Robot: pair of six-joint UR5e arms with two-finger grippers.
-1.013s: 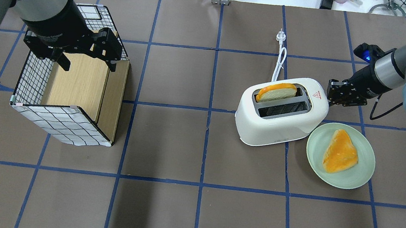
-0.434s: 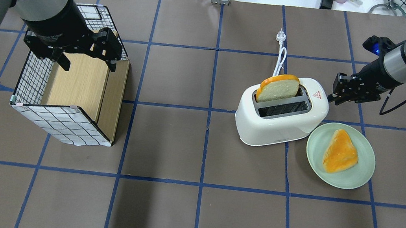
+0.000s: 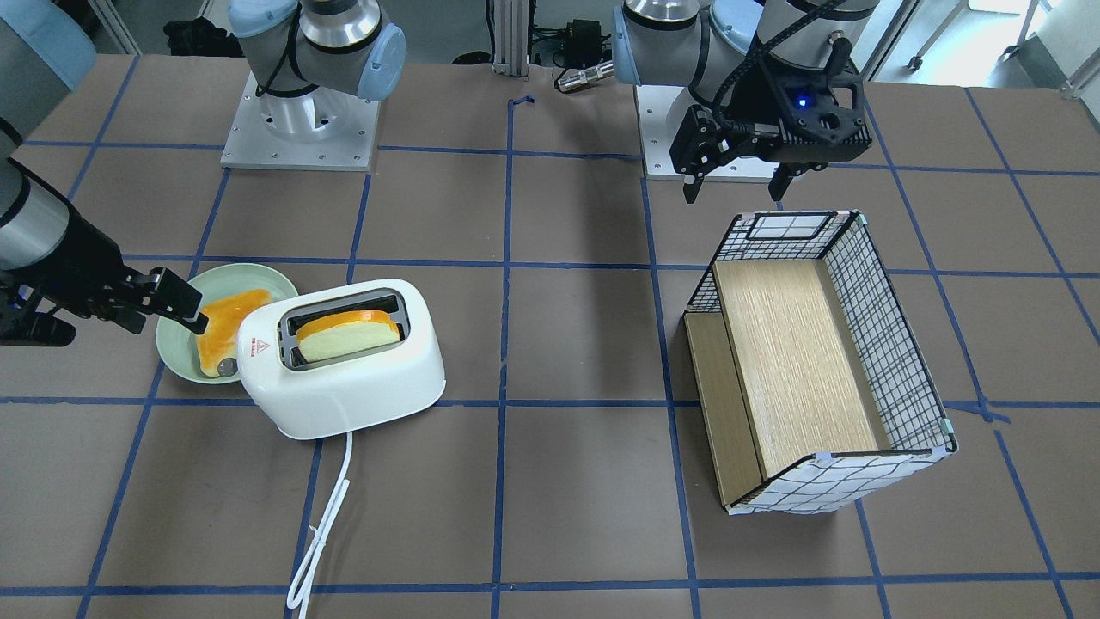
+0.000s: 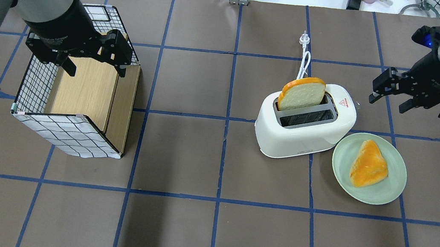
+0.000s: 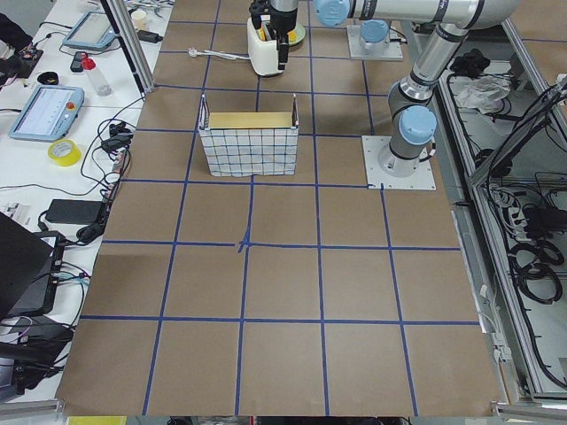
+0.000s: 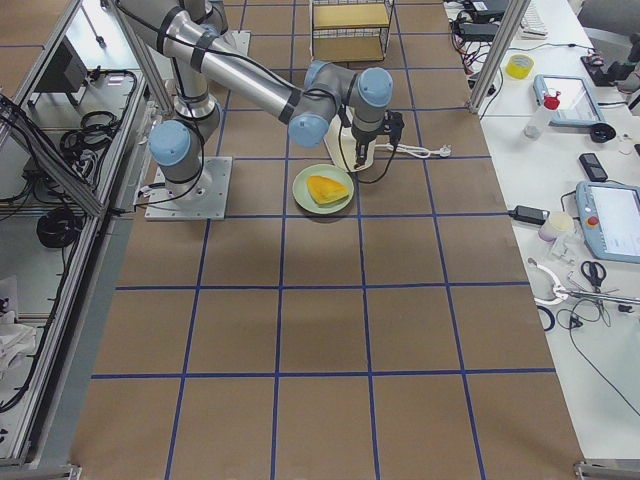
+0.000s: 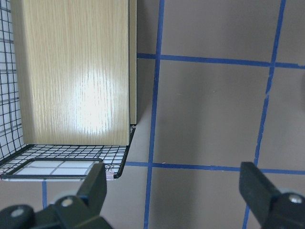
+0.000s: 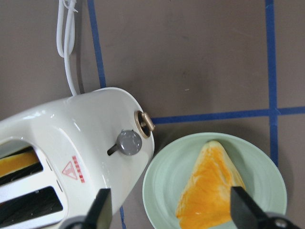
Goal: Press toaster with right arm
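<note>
The white toaster [image 4: 306, 125] stands right of the table's middle, its white cord [image 4: 303, 66] trailing away. A slice of toast [image 4: 302, 94] stands up out of its far slot. The other slot is empty. My right gripper [image 4: 387, 105] is open and empty. It hovers to the right of the toaster's knob end, apart from it. In the right wrist view the toaster [image 8: 71, 143] shows its silver lever knob [image 8: 129, 142] between the open fingers. My left gripper [image 4: 95, 73] is open and empty above the basket [image 4: 36, 84].
A pale green plate [image 4: 392, 186] with an orange-crusted toast piece [image 4: 369, 164] sits just right of the toaster. The wire basket [image 3: 894, 344] with a wooden insert lies on the left side. Cables and devices line the far table edge.
The toast has risen out of the toaster's slot. My right gripper has drawn back from the toaster's knob end, to the right and away. The left arm has not moved.
</note>
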